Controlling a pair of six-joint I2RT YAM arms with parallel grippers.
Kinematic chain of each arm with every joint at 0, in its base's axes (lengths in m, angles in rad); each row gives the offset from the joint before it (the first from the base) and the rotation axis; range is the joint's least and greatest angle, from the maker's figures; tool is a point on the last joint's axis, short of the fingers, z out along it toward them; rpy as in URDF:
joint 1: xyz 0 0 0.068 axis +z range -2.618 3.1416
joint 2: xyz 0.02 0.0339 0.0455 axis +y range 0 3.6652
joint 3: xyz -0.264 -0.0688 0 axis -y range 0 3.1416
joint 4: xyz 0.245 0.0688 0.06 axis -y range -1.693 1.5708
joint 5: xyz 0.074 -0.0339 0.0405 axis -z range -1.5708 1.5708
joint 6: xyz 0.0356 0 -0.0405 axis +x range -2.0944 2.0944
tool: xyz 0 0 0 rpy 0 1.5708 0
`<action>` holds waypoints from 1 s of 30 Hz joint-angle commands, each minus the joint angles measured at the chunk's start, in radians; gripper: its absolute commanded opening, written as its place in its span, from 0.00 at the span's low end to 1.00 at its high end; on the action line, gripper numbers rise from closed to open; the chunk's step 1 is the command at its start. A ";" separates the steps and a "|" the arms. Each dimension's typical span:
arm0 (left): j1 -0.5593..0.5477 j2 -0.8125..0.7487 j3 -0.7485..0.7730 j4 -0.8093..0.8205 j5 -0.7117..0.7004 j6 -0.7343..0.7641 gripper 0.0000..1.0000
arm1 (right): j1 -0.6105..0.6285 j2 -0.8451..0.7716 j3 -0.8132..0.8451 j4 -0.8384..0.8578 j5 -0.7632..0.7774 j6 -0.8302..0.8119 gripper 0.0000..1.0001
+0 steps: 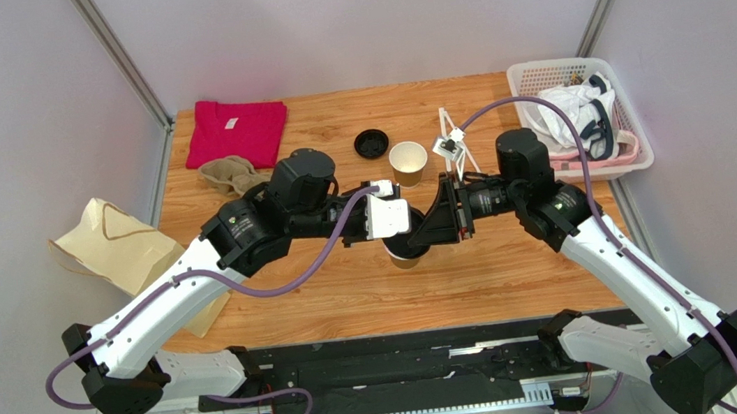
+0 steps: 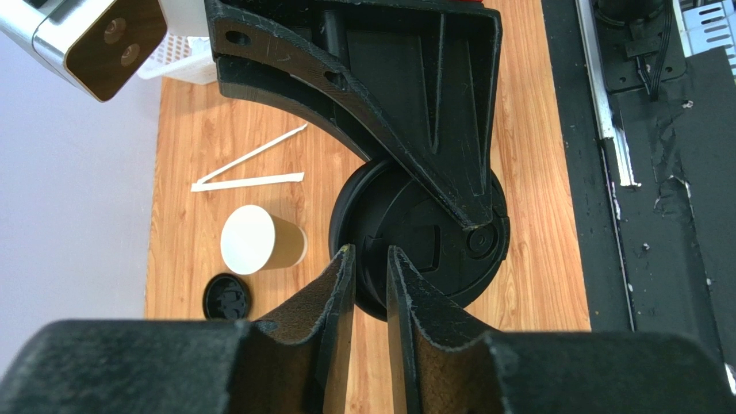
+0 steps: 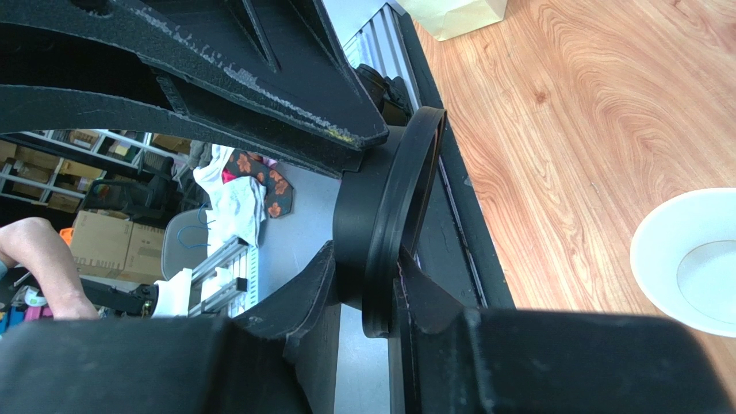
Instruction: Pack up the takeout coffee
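Note:
In the left wrist view the takeout coffee's black lid (image 2: 406,233) fills the centre. The tan cup (image 1: 403,260) peeks out beneath both grippers in the top view. I cannot tell whether the lid sits fully on it. My right gripper (image 3: 367,250) is shut on the lid's rim (image 3: 393,216), one finger above and one below, and its finger (image 2: 432,147) crosses the lid. My left gripper (image 2: 370,256) reaches in from the left (image 1: 402,226). Its jaws stand a narrow slit apart with the tips at the lid's near edge, and whether they pinch it is unclear.
A second tan cup (image 1: 407,162) with a white inside stands behind, with a loose black lid (image 1: 370,143) to its left and white straws (image 1: 455,144) to its right. A paper bag (image 1: 130,252) lies at the left edge, a white basket (image 1: 584,117) back right, and a red cloth (image 1: 235,131) back left.

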 commanded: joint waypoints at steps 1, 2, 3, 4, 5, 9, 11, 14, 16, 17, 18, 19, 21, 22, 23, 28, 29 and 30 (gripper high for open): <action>-0.005 0.014 0.043 0.002 -0.003 -0.005 0.25 | 0.002 -0.004 0.026 -0.001 -0.018 -0.027 0.00; -0.005 0.016 0.044 -0.004 0.003 -0.003 0.24 | 0.002 -0.002 0.026 -0.001 -0.018 -0.028 0.00; -0.005 0.017 0.044 -0.005 0.008 -0.002 0.23 | 0.002 -0.004 0.026 -0.001 -0.018 -0.028 0.00; -0.005 0.020 0.046 -0.010 0.009 0.000 0.22 | 0.002 -0.004 0.026 0.001 -0.020 -0.028 0.00; -0.005 0.025 0.049 -0.016 0.008 0.000 0.21 | 0.002 -0.004 0.026 -0.001 -0.020 -0.028 0.00; -0.005 0.036 0.063 -0.042 0.006 0.001 0.05 | 0.002 -0.004 0.026 0.007 -0.020 -0.022 0.00; -0.004 0.036 0.061 -0.044 0.005 0.000 0.01 | 0.002 -0.004 0.023 0.007 -0.020 -0.017 0.00; -0.005 0.035 0.064 -0.053 0.000 -0.016 0.00 | 0.001 0.001 0.020 0.004 -0.016 -0.017 0.00; -0.005 0.045 0.073 -0.061 -0.009 -0.035 0.00 | 0.001 0.001 0.022 -0.001 -0.010 -0.017 0.00; -0.005 0.049 0.078 -0.074 -0.020 -0.042 0.00 | -0.001 0.004 0.023 -0.004 -0.004 -0.017 0.01; -0.005 0.058 0.087 -0.083 -0.026 -0.048 0.00 | -0.002 0.005 0.028 -0.013 0.006 -0.021 0.06; -0.005 0.065 0.090 -0.087 -0.032 -0.063 0.00 | -0.005 0.008 0.031 -0.017 0.007 -0.019 0.12; -0.005 0.072 0.095 -0.102 -0.054 -0.077 0.00 | -0.017 0.022 0.042 -0.043 0.013 -0.027 0.31; -0.004 0.084 0.103 -0.114 -0.060 -0.091 0.00 | -0.022 0.027 0.056 -0.053 0.017 -0.031 0.34; -0.004 0.089 0.107 -0.120 -0.072 -0.098 0.00 | -0.034 0.034 0.063 -0.063 0.019 -0.036 0.41; -0.004 0.152 0.142 -0.171 -0.123 -0.183 0.00 | -0.111 0.093 0.125 -0.165 0.039 -0.073 0.56; -0.004 0.170 0.155 -0.188 -0.132 -0.198 0.00 | -0.126 0.100 0.129 -0.177 0.037 -0.074 0.57; -0.002 0.205 0.176 -0.205 -0.129 -0.212 0.00 | -0.145 0.108 0.132 -0.192 0.030 -0.076 0.58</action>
